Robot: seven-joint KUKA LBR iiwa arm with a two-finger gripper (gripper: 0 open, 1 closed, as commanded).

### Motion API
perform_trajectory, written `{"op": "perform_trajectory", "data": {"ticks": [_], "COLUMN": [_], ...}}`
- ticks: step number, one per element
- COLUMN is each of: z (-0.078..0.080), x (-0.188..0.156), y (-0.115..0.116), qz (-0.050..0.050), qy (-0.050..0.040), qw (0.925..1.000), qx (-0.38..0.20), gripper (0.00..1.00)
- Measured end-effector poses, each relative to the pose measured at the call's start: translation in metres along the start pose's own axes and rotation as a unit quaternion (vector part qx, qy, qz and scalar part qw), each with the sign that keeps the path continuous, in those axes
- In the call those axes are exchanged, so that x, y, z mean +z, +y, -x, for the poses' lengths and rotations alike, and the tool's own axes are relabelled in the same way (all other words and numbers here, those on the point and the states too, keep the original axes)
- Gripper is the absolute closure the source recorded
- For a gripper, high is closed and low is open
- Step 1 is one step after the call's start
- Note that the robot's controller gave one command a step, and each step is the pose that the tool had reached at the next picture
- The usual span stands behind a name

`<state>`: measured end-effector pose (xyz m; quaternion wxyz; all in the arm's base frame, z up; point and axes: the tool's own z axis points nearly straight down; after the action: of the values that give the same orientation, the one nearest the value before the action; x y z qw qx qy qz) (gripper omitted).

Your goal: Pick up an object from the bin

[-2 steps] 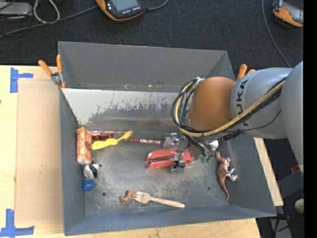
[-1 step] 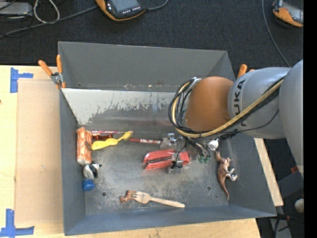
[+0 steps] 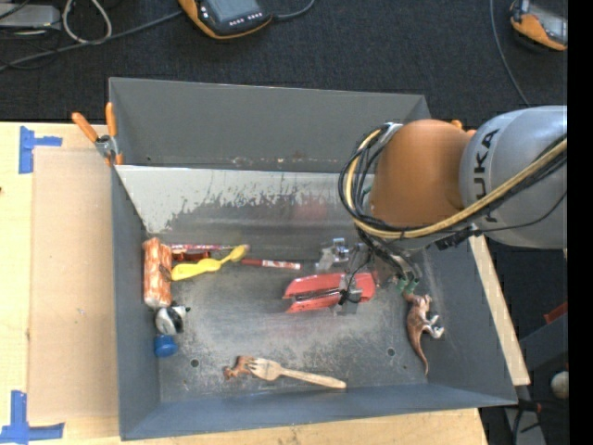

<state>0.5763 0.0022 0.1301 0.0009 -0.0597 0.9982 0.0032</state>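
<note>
Your orange-capped gripper point(image 3: 350, 292) is hovering at a flat red piece point(image 3: 320, 288), just three o'clock of the metal bin's point(image 3: 278, 142) centre; you cannot tell its grip.

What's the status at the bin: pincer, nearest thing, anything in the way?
Pincer at right end of red toy, mid-bin. Brown dinosaur to its right, apart. Fork and yellow toy well off.

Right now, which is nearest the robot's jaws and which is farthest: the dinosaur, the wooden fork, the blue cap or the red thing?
1. Red flat object, mid-bin, at the jaws.
2. Brown toy dinosaur, by the right wall.
3. Wooden fork, near the front wall.
4. Blue cap, front-left corner.
</note>
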Motion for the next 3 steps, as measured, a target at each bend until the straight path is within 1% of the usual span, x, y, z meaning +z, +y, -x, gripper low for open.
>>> {"op": "perform_trajectory", "data": {"ticks": [1,2,3], "z": [-0.014,-0.034,-0.033], "x": [0.009,0.043,0.001], "y": [0.017,-0.038,-0.035], "qz": [0.000,0.000,0.002], "qy": [-0.0029,-0.0026,0.0014], "qw": [0.9871,0.9824,0.9864], "qx": [-0.160,-0.187,-0.164], "gripper": [1.00,1.00,1.00]}}
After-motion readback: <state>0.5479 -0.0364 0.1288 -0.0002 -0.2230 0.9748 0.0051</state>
